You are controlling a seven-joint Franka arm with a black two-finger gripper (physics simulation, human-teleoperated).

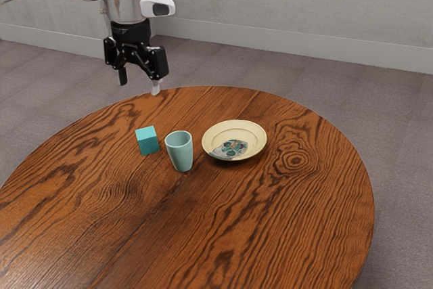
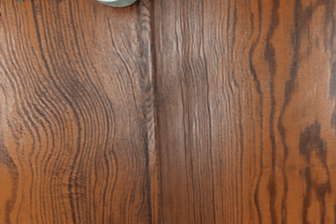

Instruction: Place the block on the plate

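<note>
"Block (image 1: 148, 141), where is it?"
"On the round wooden surface (image 1: 270, 235)."
"And the gripper (image 1: 139, 82)?"
"Raised, its fingers spread apart."
"The plate (image 1: 215, 135)?"
"Near the upright cup (image 1: 181, 155), with the block close by on the cup's other side."
</note>
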